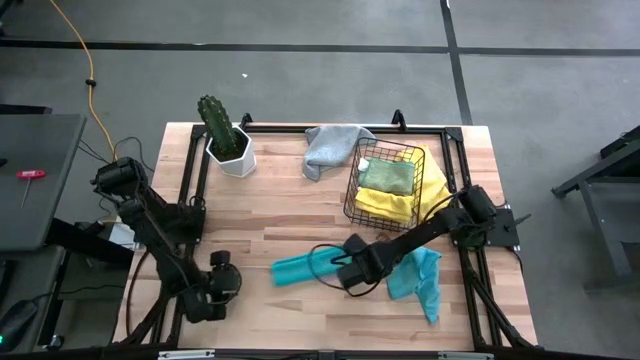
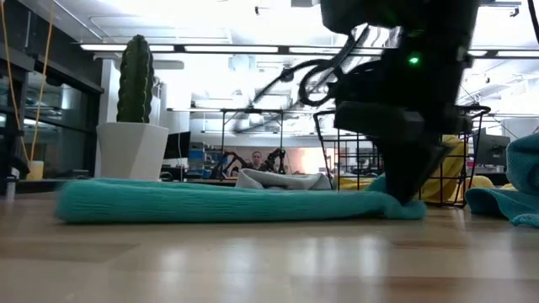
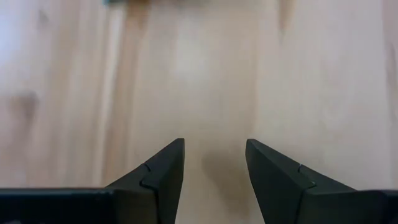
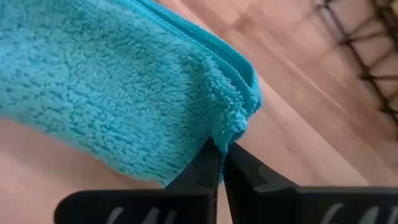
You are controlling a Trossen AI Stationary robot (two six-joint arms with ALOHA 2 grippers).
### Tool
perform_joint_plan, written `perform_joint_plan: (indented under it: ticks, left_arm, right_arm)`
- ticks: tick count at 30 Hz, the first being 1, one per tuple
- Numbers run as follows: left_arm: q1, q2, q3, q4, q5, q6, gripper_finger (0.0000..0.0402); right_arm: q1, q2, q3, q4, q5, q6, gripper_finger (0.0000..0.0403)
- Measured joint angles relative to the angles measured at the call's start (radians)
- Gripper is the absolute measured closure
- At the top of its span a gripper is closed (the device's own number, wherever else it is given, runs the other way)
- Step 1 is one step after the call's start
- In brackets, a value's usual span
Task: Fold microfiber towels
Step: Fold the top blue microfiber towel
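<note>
A teal towel (image 1: 305,268) lies folded into a long strip on the table's near middle, also seen in the low view (image 2: 227,202). My right gripper (image 1: 352,280) (image 4: 222,144) is shut on its right end. A second teal towel (image 1: 422,282) lies crumpled to the right. A grey towel (image 1: 335,148) lies at the back. Yellow (image 1: 385,205) and light green (image 1: 388,176) towels sit in the black wire basket (image 1: 352,190). At the near left my left gripper (image 1: 222,285) (image 3: 214,162) stands open over bare wood. My right gripper pinches the folded teal towel's right end corner (image 4: 235,127) between its two fingers (image 4: 208,163). The hemmed edges of more than one layer meet there. The fingers come steeply from above. Most of the towel's length rests flat on the table (image 2: 253,252).
A cactus in a white pot (image 1: 228,140) stands at the back left. A black frame rail (image 1: 300,128) runs along the table's far edge and sides. Bare wood (image 1: 280,215) lies between the pot and the folded towel.
</note>
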Motion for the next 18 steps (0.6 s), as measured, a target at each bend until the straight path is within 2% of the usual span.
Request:
perform_joint_plan:
  ticks: [3,6,9,13,18]
  left_arm:
    - [0.041,0.006,0.0,0.044,-0.078,0.089,0.024]
    - [0.084,0.019,0.001,0.104,-0.125,0.184,0.0259]
    - [0.133,0.054,0.002,0.191,-0.108,0.264,0.0304]
    - [0.178,0.133,0.003,0.279,-0.064,0.322,0.0385]
    - [0.184,0.207,0.009,0.284,-0.117,0.292,0.0396]
  right_arm:
    - [0.014,-0.028,0.002,-0.04,0.003,0.039,0.0402]
    - [0.021,-0.032,0.004,-0.015,0.004,0.035,0.0402]
    - [0.025,-0.032,0.006,0.033,-0.001,0.009,0.0402]
    - [0.025,-0.037,0.007,0.109,-0.005,-0.023,0.0402]
    - [0.025,-0.042,0.027,0.128,-0.032,-0.042,0.0403]
